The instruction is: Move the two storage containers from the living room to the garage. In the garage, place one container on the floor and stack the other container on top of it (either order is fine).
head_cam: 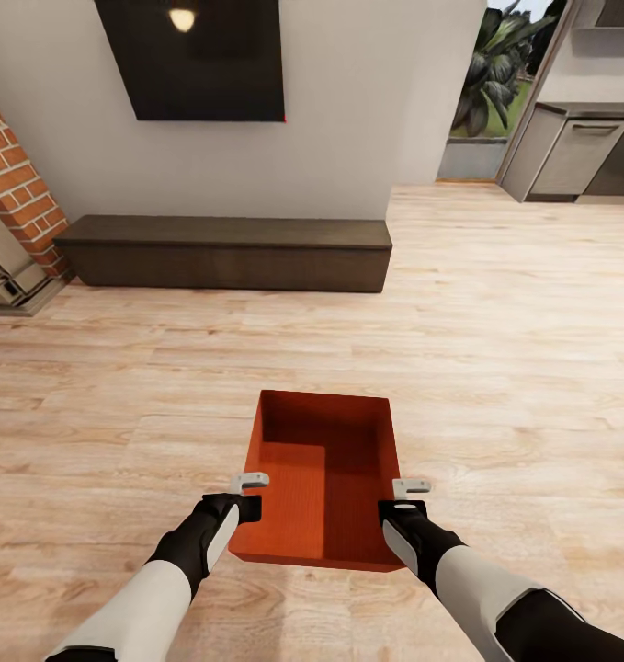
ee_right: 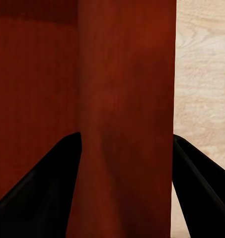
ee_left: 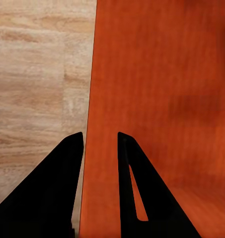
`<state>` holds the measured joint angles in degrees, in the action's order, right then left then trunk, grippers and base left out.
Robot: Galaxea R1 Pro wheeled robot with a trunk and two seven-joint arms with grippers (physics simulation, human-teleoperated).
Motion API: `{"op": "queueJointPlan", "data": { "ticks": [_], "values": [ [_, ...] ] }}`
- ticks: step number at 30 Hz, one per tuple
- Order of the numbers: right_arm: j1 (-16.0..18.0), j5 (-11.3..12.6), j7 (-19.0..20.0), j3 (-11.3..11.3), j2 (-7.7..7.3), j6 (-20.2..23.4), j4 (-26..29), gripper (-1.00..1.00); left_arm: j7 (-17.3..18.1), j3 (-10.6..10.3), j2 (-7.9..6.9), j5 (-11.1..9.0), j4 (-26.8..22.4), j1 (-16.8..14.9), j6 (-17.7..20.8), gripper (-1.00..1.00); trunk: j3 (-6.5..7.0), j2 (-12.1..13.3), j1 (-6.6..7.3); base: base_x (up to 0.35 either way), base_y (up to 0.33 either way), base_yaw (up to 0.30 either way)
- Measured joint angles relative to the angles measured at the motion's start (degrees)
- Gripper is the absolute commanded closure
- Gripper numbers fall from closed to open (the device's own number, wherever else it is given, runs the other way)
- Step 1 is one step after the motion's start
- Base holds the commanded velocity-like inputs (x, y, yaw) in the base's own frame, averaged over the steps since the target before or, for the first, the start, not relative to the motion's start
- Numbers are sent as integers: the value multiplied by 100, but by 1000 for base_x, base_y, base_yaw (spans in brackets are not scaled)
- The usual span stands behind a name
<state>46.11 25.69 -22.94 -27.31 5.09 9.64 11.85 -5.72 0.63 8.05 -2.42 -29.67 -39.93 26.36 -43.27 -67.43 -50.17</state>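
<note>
One storage container (head_cam: 325, 478) hangs above the light wood floor (head_cam: 495, 349) of the living room, carried between two grippers. The left gripper (head_cam: 249, 481) pinches its left wall; the right gripper (head_cam: 411, 486) straddles the right wall. One long dark cabinet (head_cam: 224, 251) stands against the wall beyond.

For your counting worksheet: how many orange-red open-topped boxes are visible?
1: the orange-red open-topped box sits between both pincers, above the light wood plank floor. A second may be out of view.
</note>
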Motion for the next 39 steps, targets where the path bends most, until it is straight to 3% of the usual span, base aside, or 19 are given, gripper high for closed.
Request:
{"op": "queueJointPlan", "data": {
  "ticks": [39],
  "values": [
    [0, 26, -7, -23, -1, 0, -5, 100, -8, -2, 2, -9, 8, 0, -2, 100, 701, 1565, 857, 0, 0, 0]
  ]
}}
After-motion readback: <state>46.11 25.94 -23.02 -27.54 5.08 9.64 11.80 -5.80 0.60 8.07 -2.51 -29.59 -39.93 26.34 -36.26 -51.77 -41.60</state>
